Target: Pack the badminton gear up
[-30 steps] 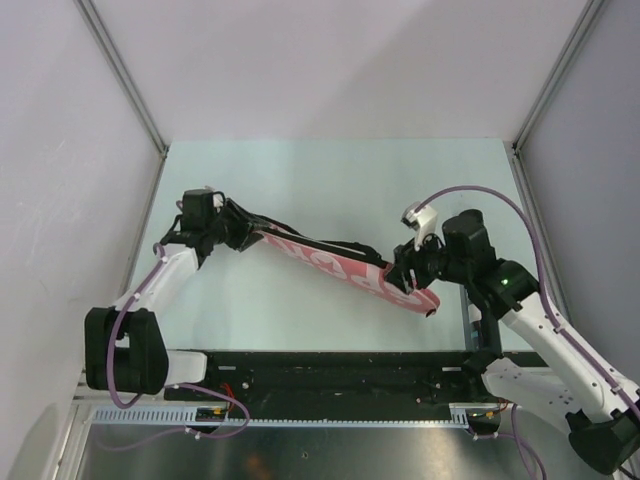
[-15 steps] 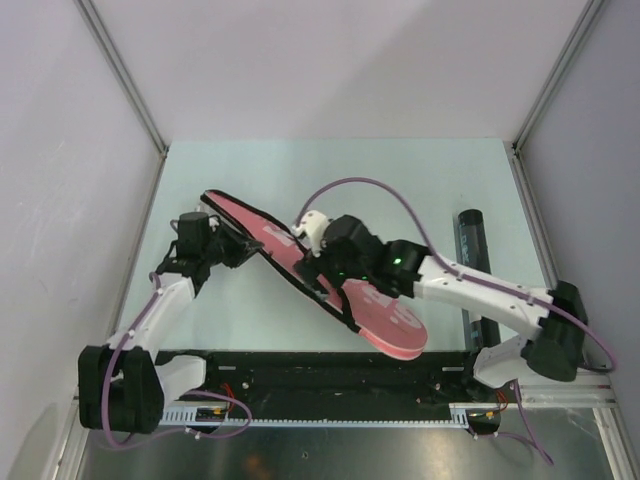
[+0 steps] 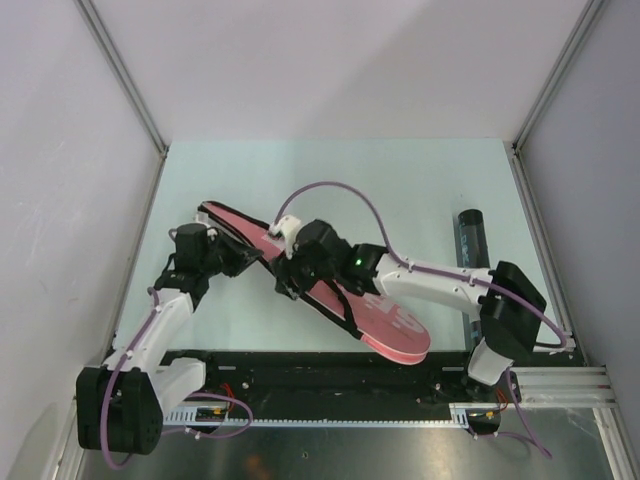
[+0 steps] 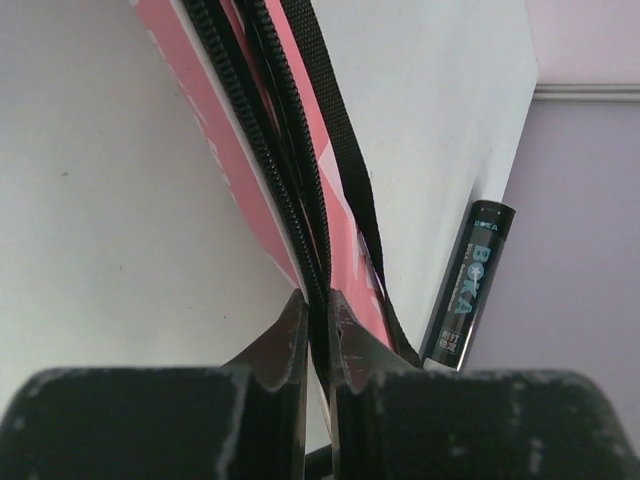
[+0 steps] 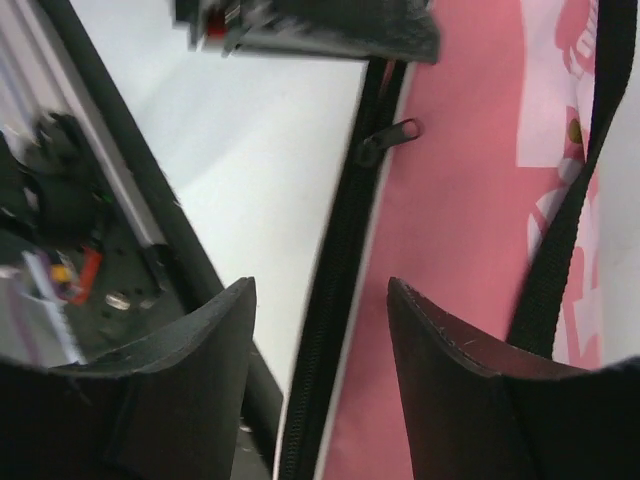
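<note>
We see pink bag (image 3: 392, 318) on table (image 3: 400, 180), running 10 to 5 o'clock. Left claw (image 4: 318, 312) pinching its black zipper edge (image 4: 290, 150). Right claw (image 5: 320, 300) spread over zipper mid-bag. Dark tube (image 3: 470, 238) at bag's 3 o'clock, apart.

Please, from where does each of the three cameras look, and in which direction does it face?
Top external: above and behind the bases, looking down at the table; both arms show, left gripper and right gripper at the pink bag.
Left wrist: low beside the bag, facing along its zipper toward the dark tube; its own fingers, shut on the zipper edge.
Right wrist: over the bag, facing down at the zipper; its own open fingers.
Shared: top external and left wrist both show bag and tube.
</note>
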Robot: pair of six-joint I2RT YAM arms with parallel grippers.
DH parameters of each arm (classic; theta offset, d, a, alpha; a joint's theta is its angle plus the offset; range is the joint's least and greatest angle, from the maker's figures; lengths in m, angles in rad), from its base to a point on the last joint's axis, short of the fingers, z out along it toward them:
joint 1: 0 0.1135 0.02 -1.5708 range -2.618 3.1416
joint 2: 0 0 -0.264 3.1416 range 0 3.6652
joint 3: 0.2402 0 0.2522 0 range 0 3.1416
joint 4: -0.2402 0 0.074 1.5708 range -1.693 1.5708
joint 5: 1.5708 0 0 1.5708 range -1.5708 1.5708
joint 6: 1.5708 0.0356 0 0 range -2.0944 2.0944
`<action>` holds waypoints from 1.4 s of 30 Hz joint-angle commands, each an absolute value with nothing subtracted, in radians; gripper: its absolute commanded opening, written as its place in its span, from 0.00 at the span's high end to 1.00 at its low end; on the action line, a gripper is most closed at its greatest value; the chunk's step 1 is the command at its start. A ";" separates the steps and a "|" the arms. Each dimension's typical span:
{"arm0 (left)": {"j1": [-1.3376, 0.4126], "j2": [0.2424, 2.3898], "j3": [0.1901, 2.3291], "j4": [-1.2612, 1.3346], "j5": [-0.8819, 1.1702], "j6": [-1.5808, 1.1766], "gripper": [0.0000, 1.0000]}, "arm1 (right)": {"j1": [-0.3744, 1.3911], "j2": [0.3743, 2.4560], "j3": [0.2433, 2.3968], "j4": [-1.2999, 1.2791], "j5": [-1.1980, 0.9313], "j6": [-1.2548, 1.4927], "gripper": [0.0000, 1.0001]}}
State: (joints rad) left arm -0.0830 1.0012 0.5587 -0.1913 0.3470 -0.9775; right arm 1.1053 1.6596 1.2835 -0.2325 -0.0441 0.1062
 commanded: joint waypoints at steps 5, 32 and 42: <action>-0.087 0.847 0.422 0.204 0.477 -0.962 1.00 | 0.926 1.706 1.318 -0.047 -0.428 0.608 0.37; -0.090 0.815 0.382 0.330 0.503 -0.928 1.00 | 0.867 1.830 1.217 0.195 -0.399 1.196 0.65; -0.112 0.798 0.374 0.331 0.489 -0.951 1.00 | 0.879 1.839 1.204 0.158 -0.328 1.239 0.74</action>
